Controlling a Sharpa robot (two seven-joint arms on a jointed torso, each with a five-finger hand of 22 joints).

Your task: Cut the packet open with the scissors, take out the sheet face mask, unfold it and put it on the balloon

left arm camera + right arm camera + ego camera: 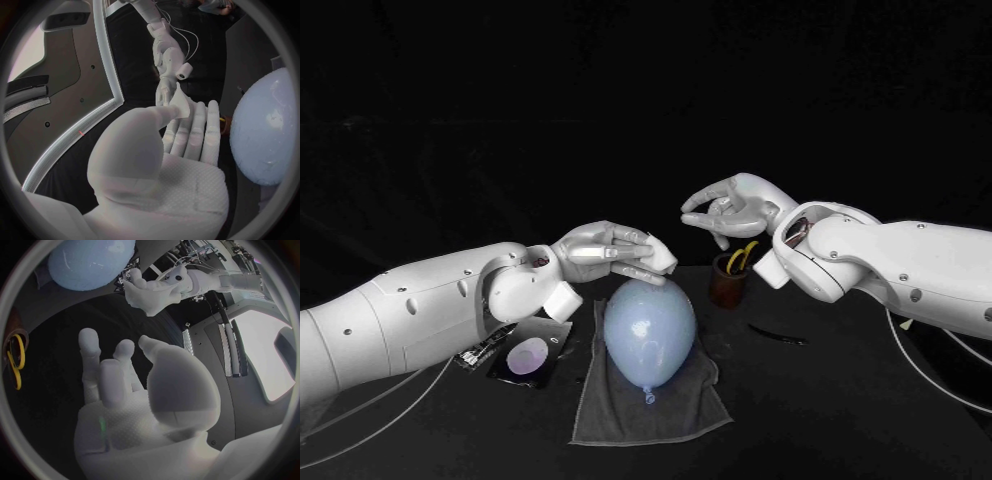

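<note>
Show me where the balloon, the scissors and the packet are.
balloon (649,325), head view, middle of its body.
scissors (746,253), head view, on the yellow handle.
packet (527,358), head view, its pale oval print.

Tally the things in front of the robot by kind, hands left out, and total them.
Balloon: 1
Towel: 1
Packet: 1
Cup: 1
Scissors: 1
Face mask: 1
Dark strip: 1
Total: 7
</note>
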